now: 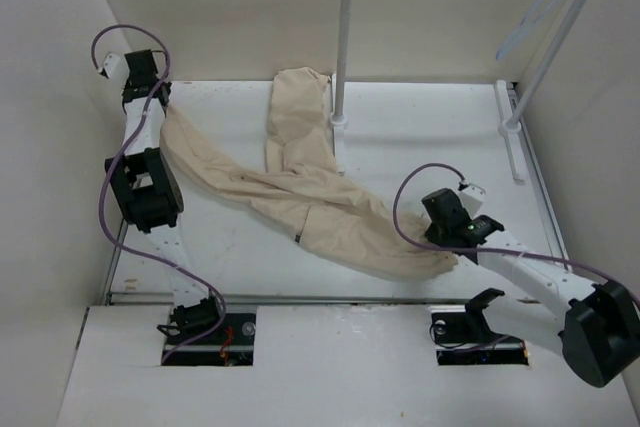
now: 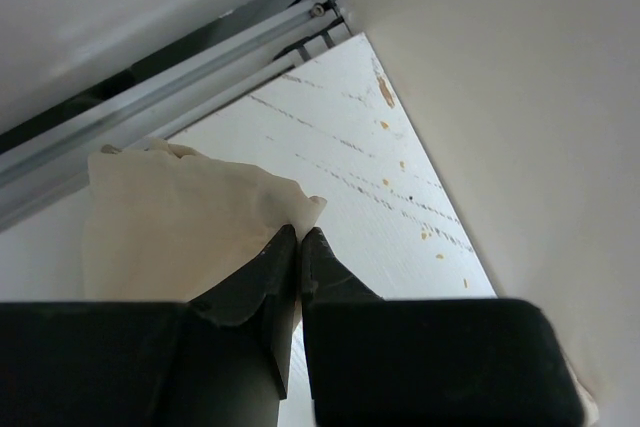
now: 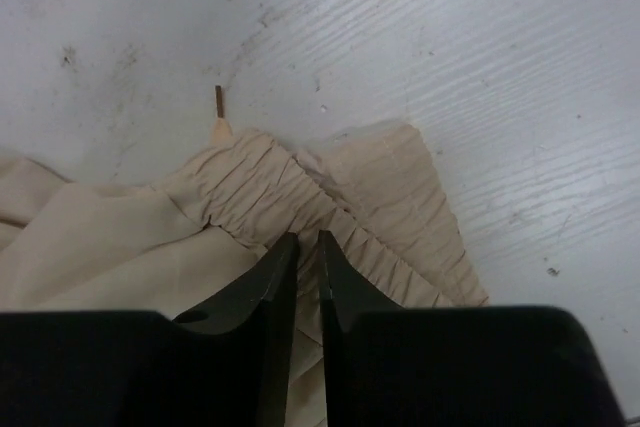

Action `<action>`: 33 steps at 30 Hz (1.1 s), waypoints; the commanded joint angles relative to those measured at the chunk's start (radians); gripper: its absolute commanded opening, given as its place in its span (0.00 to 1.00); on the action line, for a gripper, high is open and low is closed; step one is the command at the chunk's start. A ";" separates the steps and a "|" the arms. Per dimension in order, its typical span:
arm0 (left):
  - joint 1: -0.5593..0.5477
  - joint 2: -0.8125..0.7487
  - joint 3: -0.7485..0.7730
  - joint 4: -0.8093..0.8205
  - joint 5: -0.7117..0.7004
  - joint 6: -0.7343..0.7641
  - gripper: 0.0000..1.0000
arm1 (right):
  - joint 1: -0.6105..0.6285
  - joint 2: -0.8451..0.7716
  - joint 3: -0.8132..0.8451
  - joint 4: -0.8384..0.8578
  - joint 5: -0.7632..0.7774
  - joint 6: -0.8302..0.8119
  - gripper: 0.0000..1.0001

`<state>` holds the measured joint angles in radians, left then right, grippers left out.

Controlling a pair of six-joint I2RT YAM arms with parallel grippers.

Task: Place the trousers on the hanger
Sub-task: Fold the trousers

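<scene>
Two arms reach out over the white table [image 1: 240, 257], and both have hold of the trousers [image 1: 320, 212]. The beige trousers lie spread and wrinkled across the middle of the table. One leg runs to the far left corner, the other lies towards the far edge beside an upright white pole [image 1: 344, 27], and the waist end points to the near right.

In the far left corner, the left claw [image 1: 158, 95] is clenched on the end of the long leg. Its wrist view shows the dark fingers [image 2: 255, 282] pressed together with a fold of pale cloth [image 2: 180, 217] pinched at their tips, lifted above the table close to the side wall.

On the near right, the right claw [image 1: 440, 245] is down at the waist end. Its wrist view shows the fingers [image 3: 255, 292] almost together on the gathered waistband [image 3: 300, 187], which lies flat on the table with a thin ridge of cloth caught in the narrow gap.

High in the far right corner, the pale blue hanger [image 1: 525, 20] hangs beside a slanted white pole [image 1: 560, 42], well apart from the trousers and both claws.
</scene>
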<state>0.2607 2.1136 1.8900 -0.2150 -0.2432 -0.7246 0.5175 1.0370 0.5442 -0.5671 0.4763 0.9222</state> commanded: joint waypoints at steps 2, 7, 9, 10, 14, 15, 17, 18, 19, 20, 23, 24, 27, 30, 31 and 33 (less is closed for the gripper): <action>-0.021 -0.066 -0.015 0.037 -0.007 -0.019 0.03 | -0.009 0.005 0.017 0.159 -0.024 -0.017 0.03; -0.025 -0.106 -0.022 0.040 -0.008 -0.019 0.03 | -0.053 0.084 0.198 0.268 0.065 -0.163 0.00; -0.025 -0.122 -0.034 0.040 -0.008 -0.019 0.03 | -0.078 0.136 0.273 0.254 0.056 -0.209 0.02; -0.025 -0.132 -0.043 0.040 -0.008 -0.019 0.03 | -0.076 0.130 0.281 0.239 0.080 -0.218 0.15; -0.025 -0.141 -0.058 0.054 -0.019 -0.022 0.03 | 0.009 -0.099 0.145 0.124 0.197 -0.154 0.65; -0.028 -0.138 -0.057 0.054 -0.021 -0.022 0.03 | 0.028 -0.173 0.107 0.066 0.185 -0.105 0.65; -0.042 -0.133 -0.057 0.062 -0.027 -0.024 0.03 | 0.055 -0.286 0.059 -0.096 0.128 0.019 0.64; -0.051 -0.132 -0.058 0.065 -0.033 -0.024 0.03 | 0.071 -0.323 0.039 -0.155 0.099 0.065 0.64; -0.059 -0.130 -0.058 0.065 -0.037 -0.025 0.03 | 0.095 -0.351 0.019 -0.195 0.072 0.095 0.64; -0.067 -0.129 -0.057 0.066 -0.039 -0.026 0.03 | 0.126 -0.373 0.002 -0.215 0.052 0.110 0.64; -0.077 -0.132 -0.055 0.068 -0.039 -0.024 0.03 | 0.207 -0.356 0.016 -0.224 0.038 0.116 0.65; -0.079 -0.133 -0.057 0.068 -0.039 -0.024 0.03 | 0.227 -0.323 0.028 -0.217 0.044 0.112 0.65; -0.084 -0.139 -0.072 0.069 -0.039 -0.021 0.03 | 0.272 -0.179 0.069 -0.119 0.053 0.034 0.65; -0.084 -0.142 -0.089 0.077 -0.036 -0.019 0.03 | 0.278 -0.086 0.086 -0.039 0.033 0.006 0.59; -0.084 -0.144 -0.094 0.080 -0.036 -0.019 0.03 | 0.278 -0.057 0.091 -0.028 0.033 0.004 0.56; -0.084 -0.142 -0.097 0.085 -0.036 -0.021 0.03 | 0.269 -0.011 0.091 -0.007 0.025 -0.008 0.47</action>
<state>0.1719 2.0388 1.8053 -0.1688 -0.2634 -0.7345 0.7868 0.9928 0.5877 -0.6601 0.5106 0.9394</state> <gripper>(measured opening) 0.033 0.491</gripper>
